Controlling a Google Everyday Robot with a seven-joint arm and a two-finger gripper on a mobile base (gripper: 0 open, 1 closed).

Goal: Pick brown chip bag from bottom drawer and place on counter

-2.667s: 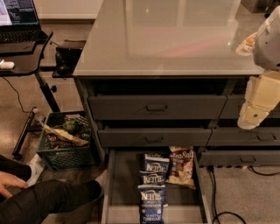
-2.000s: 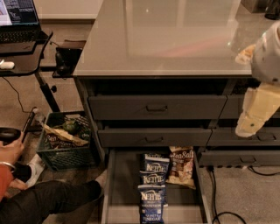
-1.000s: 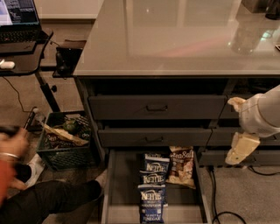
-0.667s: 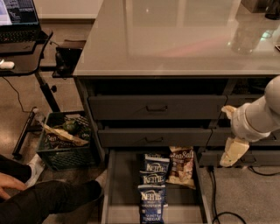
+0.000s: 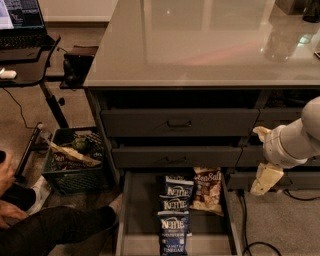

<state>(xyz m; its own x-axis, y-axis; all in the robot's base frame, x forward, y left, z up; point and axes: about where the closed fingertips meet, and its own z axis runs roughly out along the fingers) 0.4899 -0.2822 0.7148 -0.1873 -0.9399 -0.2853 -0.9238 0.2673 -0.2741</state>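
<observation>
While my cream pincer (image 5: pixel 265 179) hangs right of the open dark grey metal bottom drawer (image 5: pixel 142 205), its fingers apart, I am reaching: the crinkly brown-and-cream chip bag (image 5: pixel 206 191) lies in the drawer to its left. Next, I judge, swing left and descend.

A speckled grey floor (image 5: pixel 285 220) is seen below. At 10 o'clock a black desk (image 5: pixel 30 72) is set, with a laptop (image 5: pixel 20 12) on it; at 8 o'clock a crate (image 5: pixel 70 182) is stood. A cable (image 5: pixel 243 220) is laid at 5 o'clock. The gripper (image 5: pixel 266 179) is held at 4 o'clock, beside the cabinet (image 5: pixel 180 120).
</observation>
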